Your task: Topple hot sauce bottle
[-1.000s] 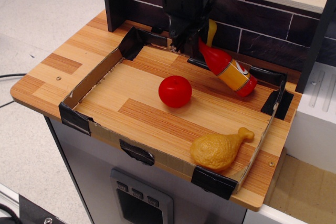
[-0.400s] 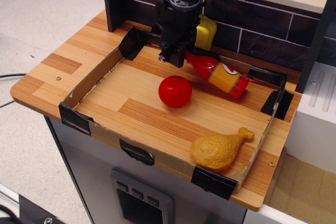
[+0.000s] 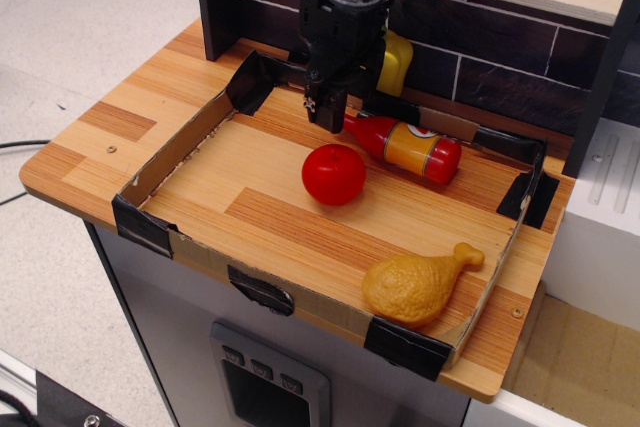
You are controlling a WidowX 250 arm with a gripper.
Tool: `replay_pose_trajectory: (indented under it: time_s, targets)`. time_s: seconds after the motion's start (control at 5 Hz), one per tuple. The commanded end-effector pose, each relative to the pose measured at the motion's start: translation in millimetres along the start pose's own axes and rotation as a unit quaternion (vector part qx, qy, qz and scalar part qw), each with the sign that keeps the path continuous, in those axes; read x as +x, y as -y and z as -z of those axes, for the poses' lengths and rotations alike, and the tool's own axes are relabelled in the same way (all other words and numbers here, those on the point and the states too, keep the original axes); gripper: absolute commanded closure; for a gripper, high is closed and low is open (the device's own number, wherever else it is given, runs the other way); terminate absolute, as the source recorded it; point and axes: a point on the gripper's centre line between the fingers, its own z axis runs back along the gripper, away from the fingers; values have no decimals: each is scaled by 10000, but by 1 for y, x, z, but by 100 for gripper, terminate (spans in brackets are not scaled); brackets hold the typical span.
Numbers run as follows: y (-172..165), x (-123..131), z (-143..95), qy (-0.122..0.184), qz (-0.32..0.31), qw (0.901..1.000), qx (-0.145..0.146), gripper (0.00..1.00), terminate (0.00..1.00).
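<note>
Hot sauce bottle [image 3: 405, 146] lying on its side on the bench [image 3: 130, 107], beside the red ball [image 3: 333, 174]; gripper [image 3: 330, 115] at its cap, fingers' state indiscernible.

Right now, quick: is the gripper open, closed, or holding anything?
Gripper: cannot tell whether open, closed or holding anything; its fingers are hard to make out from this angle. It sits just over the cap end of the hot sauce bottle, which lies on its side in the tray.
</note>
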Motion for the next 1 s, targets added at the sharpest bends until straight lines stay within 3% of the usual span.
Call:
replay_pose_trajectory:
  time_s: [0.0,0.2,0.4,0.6,0.8]
  targets:
    - [16,18,-58,-111,63,9982,-579,0,0]
    - [15,13,-75,-144,328,9972,-653,0,0]
    - [15,7,-87,102,1039,9916,-766,0,0]
    - [15,7,-87,102,1039,9916,-766,0,0]
    - [15,7,-87,102,1039,9916,-766,0,100]
